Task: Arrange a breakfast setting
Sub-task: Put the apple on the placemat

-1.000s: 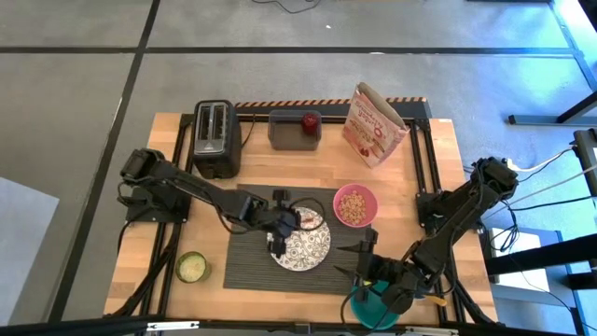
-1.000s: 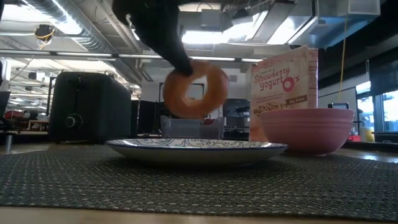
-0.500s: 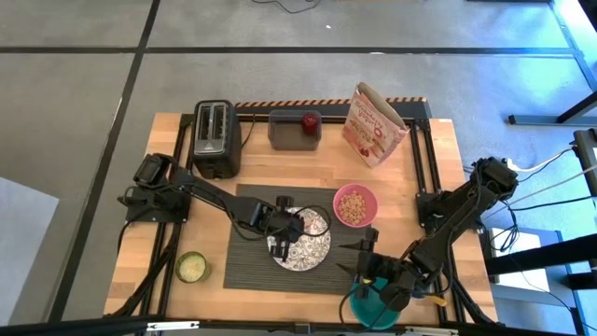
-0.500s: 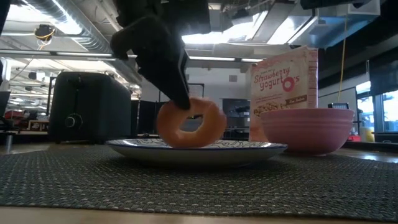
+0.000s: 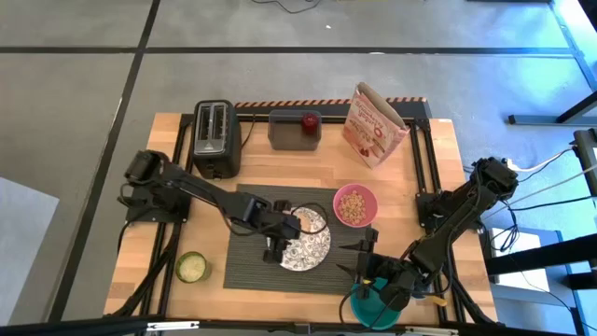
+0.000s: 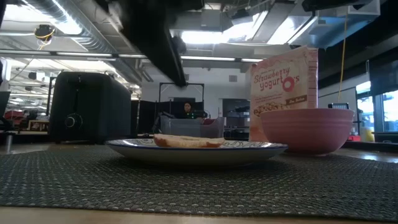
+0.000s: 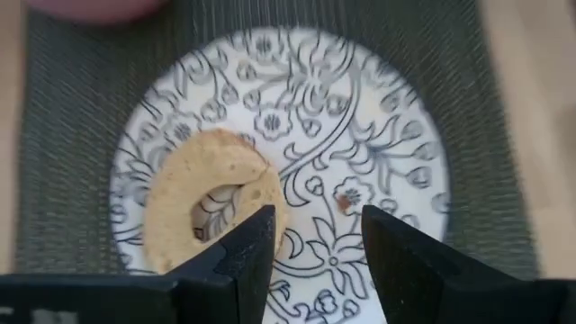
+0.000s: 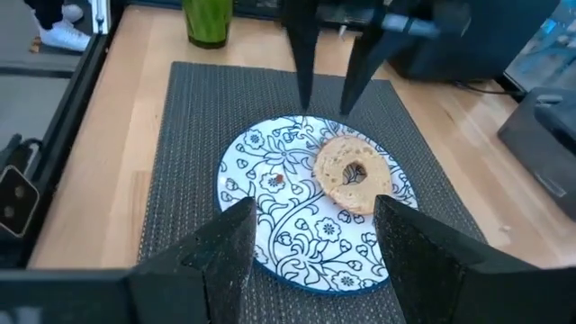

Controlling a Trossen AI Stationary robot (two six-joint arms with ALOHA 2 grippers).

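Bagel (image 7: 211,200) lies flat on the plate (image 7: 387,171), mat (image 8: 193,117) underneath. My left gripper (image 7: 315,247) hangs above it, fingers apart, holding nothing. Right gripper (image 8: 310,238) spread wide near the desk's front edge.

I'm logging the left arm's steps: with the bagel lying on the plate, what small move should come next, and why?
Probably lift the left gripper straight up. Its fingers are open, and the bagel lies flat on the plate, released; the apple waits at the table's back.
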